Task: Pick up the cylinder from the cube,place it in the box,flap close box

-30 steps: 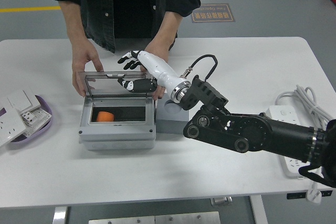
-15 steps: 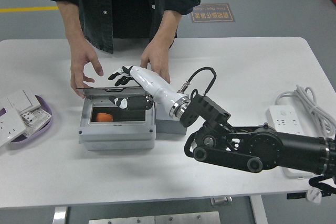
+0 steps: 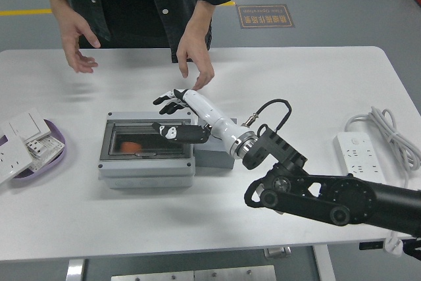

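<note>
The grey box (image 3: 147, 166) sits left of centre with its clear lid (image 3: 148, 138) lying down flat on it. The orange cylinder (image 3: 130, 145) shows through the lid, inside the box at the left. The grey cube (image 3: 214, 153) stands against the box's right side, mostly hidden by my forearm. My right hand (image 3: 172, 113) has its fingers spread and rests over the lid's right part, thumb on the lid. It holds nothing. My left arm is out of view.
A person stands at the far side with both hands (image 3: 195, 64) lifted off the table. A purple dish (image 3: 49, 153) with white switch plates sits at the left edge. A white power strip (image 3: 368, 159) with cable lies at the right.
The lid went from raised to flat on the box as my right hand pushed it down. The person's hands let go of the box and pulled back above the table.
</note>
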